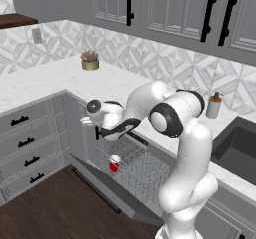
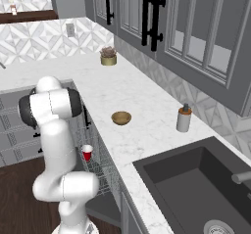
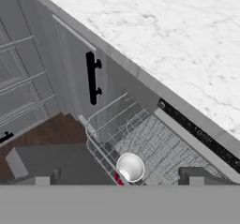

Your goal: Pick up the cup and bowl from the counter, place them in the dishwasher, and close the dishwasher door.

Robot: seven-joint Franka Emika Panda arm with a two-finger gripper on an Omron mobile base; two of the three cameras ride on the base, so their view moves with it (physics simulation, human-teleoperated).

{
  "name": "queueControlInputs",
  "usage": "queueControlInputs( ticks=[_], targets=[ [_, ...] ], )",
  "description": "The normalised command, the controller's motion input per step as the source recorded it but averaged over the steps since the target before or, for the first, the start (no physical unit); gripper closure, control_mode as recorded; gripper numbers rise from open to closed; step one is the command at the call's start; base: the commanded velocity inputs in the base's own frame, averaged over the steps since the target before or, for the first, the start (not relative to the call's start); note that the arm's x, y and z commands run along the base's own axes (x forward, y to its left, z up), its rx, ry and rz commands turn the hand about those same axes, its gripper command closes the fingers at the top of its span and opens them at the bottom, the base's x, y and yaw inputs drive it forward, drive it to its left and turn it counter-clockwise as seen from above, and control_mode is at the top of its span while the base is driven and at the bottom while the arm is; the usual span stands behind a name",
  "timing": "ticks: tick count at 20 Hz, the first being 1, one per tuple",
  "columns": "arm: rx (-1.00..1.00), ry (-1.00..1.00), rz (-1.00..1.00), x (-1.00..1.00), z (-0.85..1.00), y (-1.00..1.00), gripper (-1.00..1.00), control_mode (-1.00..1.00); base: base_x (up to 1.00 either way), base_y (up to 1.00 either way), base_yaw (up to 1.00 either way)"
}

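red cup [image 1: 114, 163] already stands in the dishwasher [image 1: 131, 169] rack under our gripper [image 3: 117, 175], fingers apart and empty; the bowl [image 2: 121, 118] waits up on the counter [image 2: 127, 96] beyond the rack.

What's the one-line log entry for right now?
cup: upright in dishwasher rack | bowl: on counter | dishwasher door: down, open | hand: above cup, holding nothing

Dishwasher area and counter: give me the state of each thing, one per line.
cup: upright in the wire rack, released
bowl: upright on the counter, not yet picked
dishwasher door: dropped open
wire rack: pulled out over the door
end effector: open, above the cup
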Motion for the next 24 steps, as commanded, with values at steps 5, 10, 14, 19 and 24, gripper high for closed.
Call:
queueControlInputs(
  ticks=[5, 10, 14, 19, 24],
  targets=[
    [0.00, 0.31, 0.00, -0.39, 1.00, -0.40, -1.00, -1.00, 0.00, 0.00, 0.00],
    [0.00, 0.30, 0.03, -0.41, 0.80, -0.60, -1.00, -1.00, 0.00, 0.00, 0.00],
    [0.00, 0.00, 0.10, -0.30, -0.07, -0.90, -1.00, -1.00, 0.00, 0.00, 0.00],
    [0.03, -0.01, 0.15, -0.08, -0.04, -0.94, -1.00, -1.00, 0.00, 0.00, 0.00],
    [0.10, 0.00, 0.19, 0.21, -0.02, -0.71, -1.00, -1.00, 0.00, 0.00, 0.00]
  ],
)
